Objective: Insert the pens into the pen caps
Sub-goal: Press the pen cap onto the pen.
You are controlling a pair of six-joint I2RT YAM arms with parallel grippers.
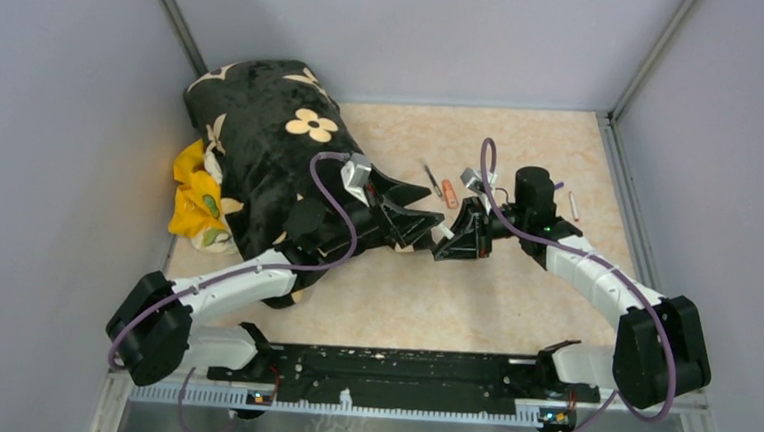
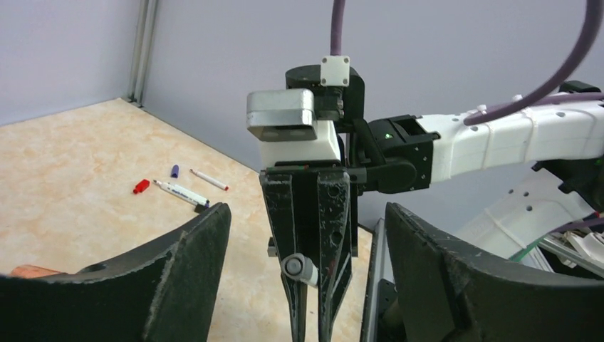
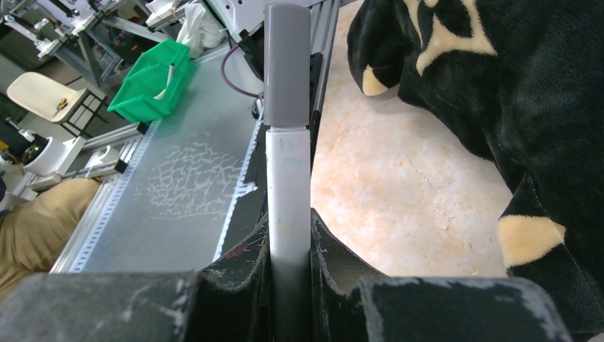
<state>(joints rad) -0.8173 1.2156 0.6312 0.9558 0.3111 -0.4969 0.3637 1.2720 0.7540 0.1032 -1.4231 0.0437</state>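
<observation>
My right gripper (image 3: 288, 246) clamps the white marker (image 3: 288, 189), grey cap (image 3: 287, 64) on; left gripper (image 2: 306, 221) apart. Confirm cap seating before lowering.

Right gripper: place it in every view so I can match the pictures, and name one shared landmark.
Top external: the right gripper is near the centre of the picture, above the tabletop.
Left wrist: centre, seen head-on, fingers pointing down the picture, shut on the white marker.
Right wrist: bottom centre, clamping that marker.
Shared landmark: the beige tabletop, in all three.
</observation>
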